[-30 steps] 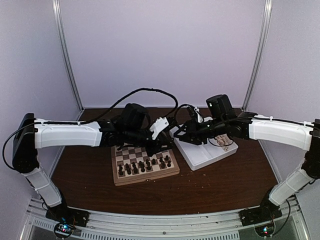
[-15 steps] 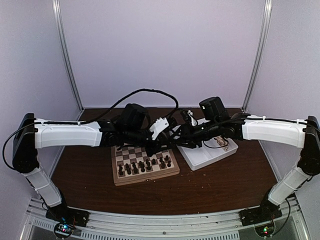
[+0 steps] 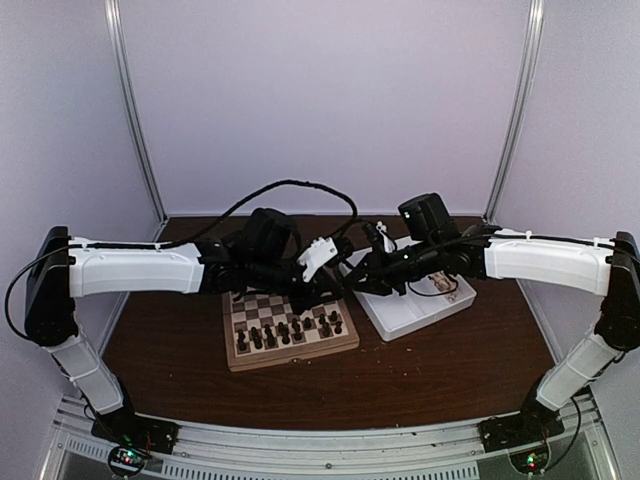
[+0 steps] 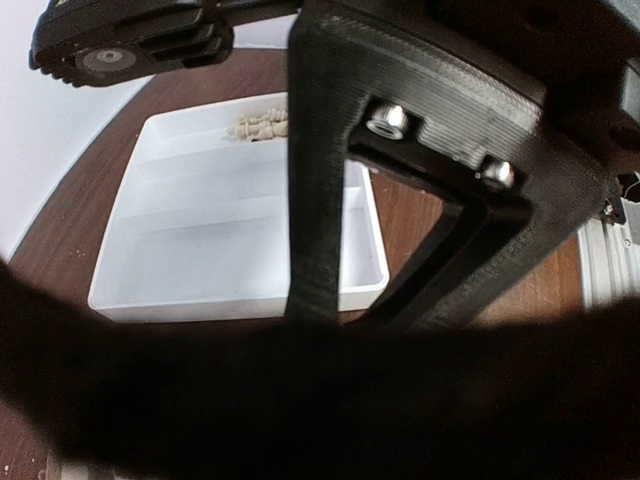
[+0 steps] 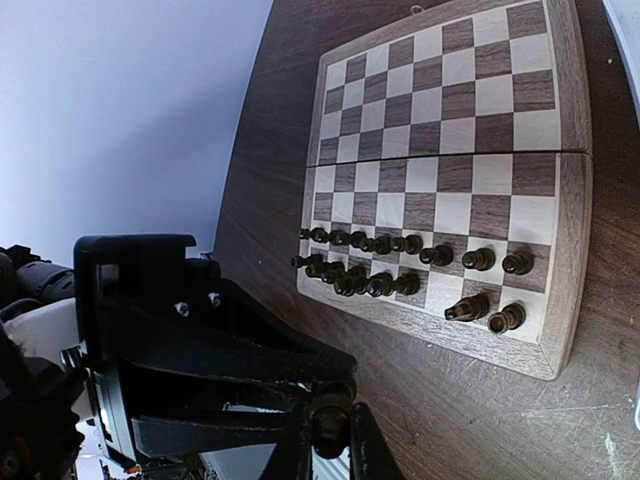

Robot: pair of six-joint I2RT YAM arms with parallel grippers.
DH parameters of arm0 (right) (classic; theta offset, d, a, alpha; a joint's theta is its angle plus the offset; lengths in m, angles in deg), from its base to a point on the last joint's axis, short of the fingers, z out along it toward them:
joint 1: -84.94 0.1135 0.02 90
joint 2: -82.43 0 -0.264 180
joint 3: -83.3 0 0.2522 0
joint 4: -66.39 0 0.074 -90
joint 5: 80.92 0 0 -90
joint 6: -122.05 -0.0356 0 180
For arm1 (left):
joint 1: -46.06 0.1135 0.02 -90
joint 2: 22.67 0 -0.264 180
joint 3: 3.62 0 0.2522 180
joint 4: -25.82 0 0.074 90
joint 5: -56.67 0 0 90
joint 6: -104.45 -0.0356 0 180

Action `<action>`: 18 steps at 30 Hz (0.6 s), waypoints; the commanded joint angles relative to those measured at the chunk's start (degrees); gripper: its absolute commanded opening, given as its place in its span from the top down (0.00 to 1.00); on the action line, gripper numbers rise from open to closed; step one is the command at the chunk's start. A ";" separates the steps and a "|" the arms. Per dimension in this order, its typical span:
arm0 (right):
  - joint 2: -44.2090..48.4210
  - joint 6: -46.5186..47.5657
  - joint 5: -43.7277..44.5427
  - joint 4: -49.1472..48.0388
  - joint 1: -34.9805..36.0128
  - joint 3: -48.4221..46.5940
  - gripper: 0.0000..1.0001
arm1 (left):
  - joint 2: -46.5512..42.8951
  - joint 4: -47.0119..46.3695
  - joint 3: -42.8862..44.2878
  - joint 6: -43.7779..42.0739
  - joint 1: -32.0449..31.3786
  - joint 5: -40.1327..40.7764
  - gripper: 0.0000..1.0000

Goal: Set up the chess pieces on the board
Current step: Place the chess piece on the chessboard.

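Shift noted: the right gripper [image 5: 328, 452], pinching one dark piece [image 5: 331, 418], now sits further toward 9 o'clock, at the tray [image 3: 400, 318] edge nearing the board [image 3: 290, 354], whose near rows hold the other chess pieces [image 3: 290, 328]; the left gripper [image 3: 315, 290] spread is unreadable.

1. The table [image 3: 440, 375] is dark brown with a wood grain and fills the lower half of the top view.
2. The board [image 3: 292, 358] lies flat on it, left of centre in the frame, turned slightly askew to the table's near edge.
3. A white compartmented tray [image 3: 398, 312] lies on it right of centre, just beside the board's upper right corner; contact between them cannot be told.
4. A few pale specks [image 4: 45, 462] lie on the table at the lower left of the left wrist view, near the tray.
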State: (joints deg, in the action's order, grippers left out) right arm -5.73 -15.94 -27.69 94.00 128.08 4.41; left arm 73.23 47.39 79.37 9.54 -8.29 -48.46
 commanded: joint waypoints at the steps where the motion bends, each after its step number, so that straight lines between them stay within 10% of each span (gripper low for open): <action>1: 0.71 1.57 -0.01 0.37 0.62 -1.25 0.97 | -1.98 -3.70 0.08 0.72 -0.23 1.78 0.79; 9: 1.13 6.62 5.59 6.04 0.61 -2.29 1.00 | -8.33 -2.08 -3.84 5.64 -0.23 4.88 0.47; 18: 2.00 13.29 14.57 11.71 2.26 -2.98 1.00 | -24.71 3.68 -14.36 15.15 1.75 19.12 0.36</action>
State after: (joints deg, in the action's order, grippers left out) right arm -5.53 -6.54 -19.25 102.52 128.73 3.19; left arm 53.88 46.65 67.00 18.57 -8.22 -38.76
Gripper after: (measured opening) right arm 0.099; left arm 0.644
